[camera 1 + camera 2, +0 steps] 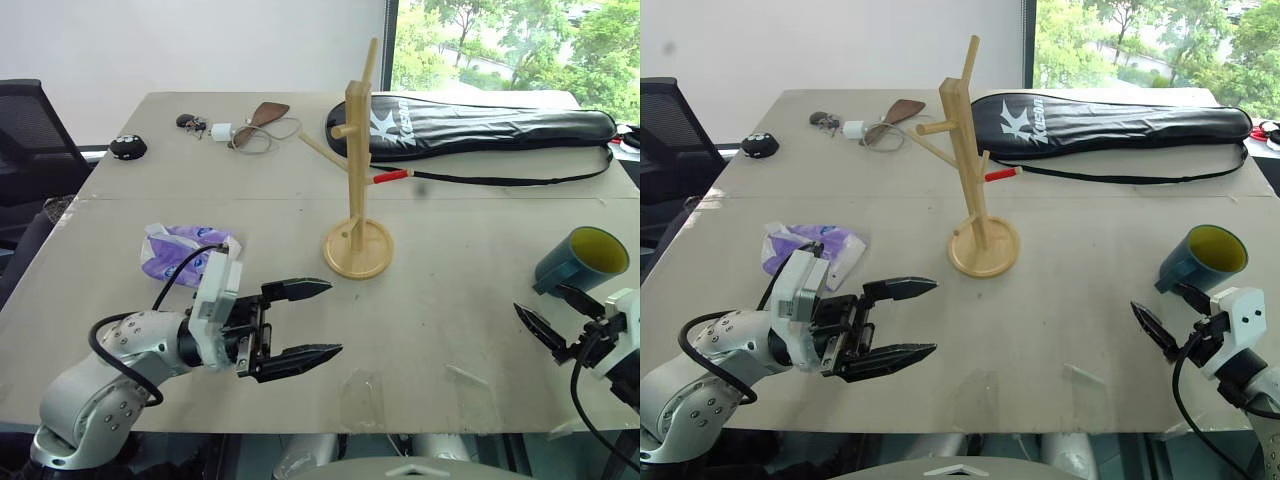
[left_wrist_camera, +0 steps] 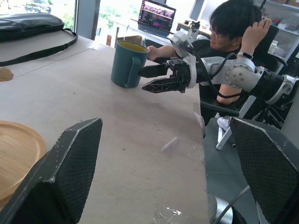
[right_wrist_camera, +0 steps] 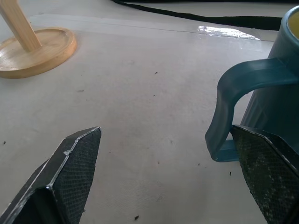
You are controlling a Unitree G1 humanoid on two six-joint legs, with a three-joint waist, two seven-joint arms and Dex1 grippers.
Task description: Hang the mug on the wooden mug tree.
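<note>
Near the tabletop's front edge we see our left pincer point(image 1: 300, 322), fingers apart, empty. Right pincer point(image 2: 148, 78) also apart, w/ the mug point(image 1: 582, 262) upright at the right edge just beyond it. Right wrist view shows its handle by one fingertip; contact unclear. Wooden mug tree point(image 1: 357, 178) stands mid-tabletop.
</note>
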